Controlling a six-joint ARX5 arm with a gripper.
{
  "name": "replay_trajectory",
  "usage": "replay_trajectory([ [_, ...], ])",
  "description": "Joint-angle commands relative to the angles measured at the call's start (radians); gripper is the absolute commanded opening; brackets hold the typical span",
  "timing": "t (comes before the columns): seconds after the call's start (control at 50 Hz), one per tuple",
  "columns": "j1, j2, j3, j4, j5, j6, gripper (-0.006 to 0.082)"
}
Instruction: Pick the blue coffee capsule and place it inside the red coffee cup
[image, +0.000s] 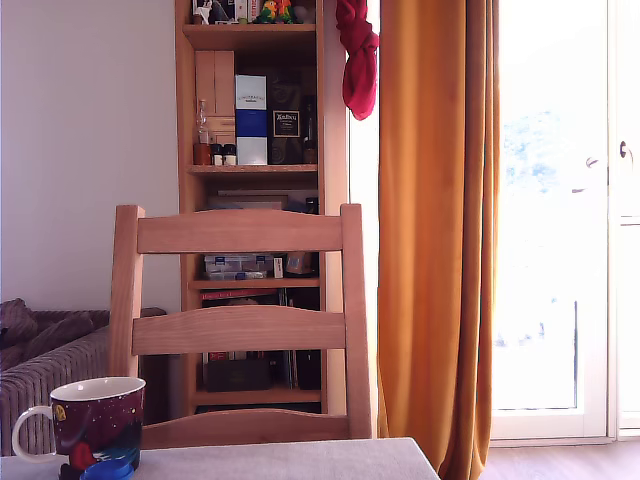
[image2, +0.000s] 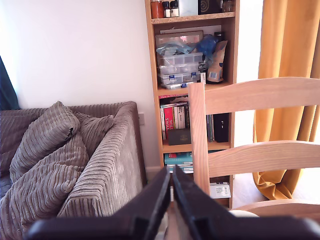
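Our gripper (image2: 171, 187) sits low in the wrist view, its dark fingers pressed together, holding nothing we can see. In the exterior view's lower left corner stands the red coffee cup (image: 98, 415), with the blue coffee capsule (image: 110, 468) touching its base.

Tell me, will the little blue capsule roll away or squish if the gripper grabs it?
The blue capsule is mostly cut off at the exterior view's bottom edge, right against the red mug. It looks small, so probably light. Its smooth, rounded surface suggests it could slip or roll if nudged. Whether it squishes can't be judged. The gripper looks shut and empty.
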Motion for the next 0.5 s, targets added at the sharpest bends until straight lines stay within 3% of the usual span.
replay_trajectory([
  [0.0, -0.002, -0.010, -0.023, -0.102, 0.050, -0.044, -0.0011],
  [0.28, -0.002, -0.010, -0.023, -0.084, 0.090, -0.062, -0.0011],
  [0.4, -0.002, -0.010, -0.023, -0.040, 0.115, -0.161, -0.0011],
  [0.48, -0.002, -0.010, -0.023, 0.013, 0.185, -0.236, -0.0011],
])
